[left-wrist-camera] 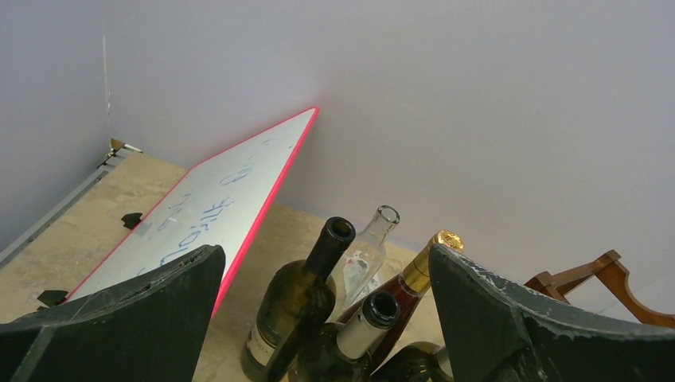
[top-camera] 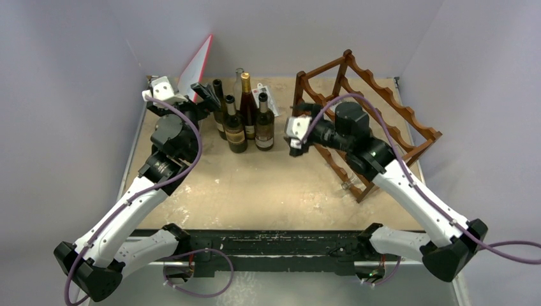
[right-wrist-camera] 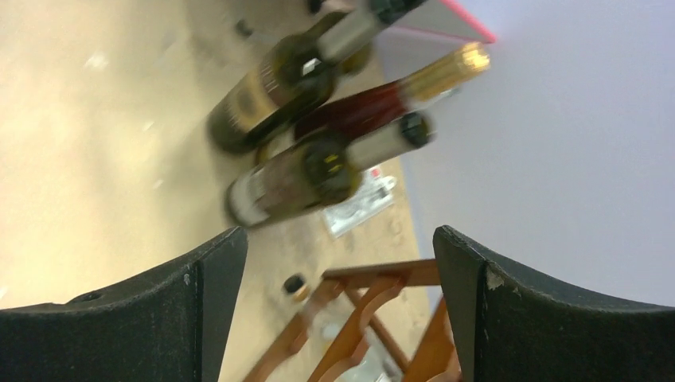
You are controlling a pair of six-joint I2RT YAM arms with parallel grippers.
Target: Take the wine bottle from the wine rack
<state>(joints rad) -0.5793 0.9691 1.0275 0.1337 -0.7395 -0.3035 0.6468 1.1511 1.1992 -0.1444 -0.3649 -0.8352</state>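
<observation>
Where we find the wine bottles [top-camera: 245, 118]: most upright in a cluster on the surface [top-camera: 268, 185], just left of the wine rack [top-camera: 392, 91], the rest lying in it.
Bottle contents: we see one clear, one gold-capped and reddish, the others dark.
Right fingers [right-wrist-camera: 159, 310]: spread wide, gripping nothing, turned sideways between the rack and the nearest bottle.
Left fingers [left-wrist-camera: 135, 318]: spread wide, at the cluster's left side.

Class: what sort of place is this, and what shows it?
Probably a robotics lab test cell: plain grey panels box in a worn table, the left arm and right arm are mounted at its near edge, and wine bottles and a wine rack serve as props.
</observation>
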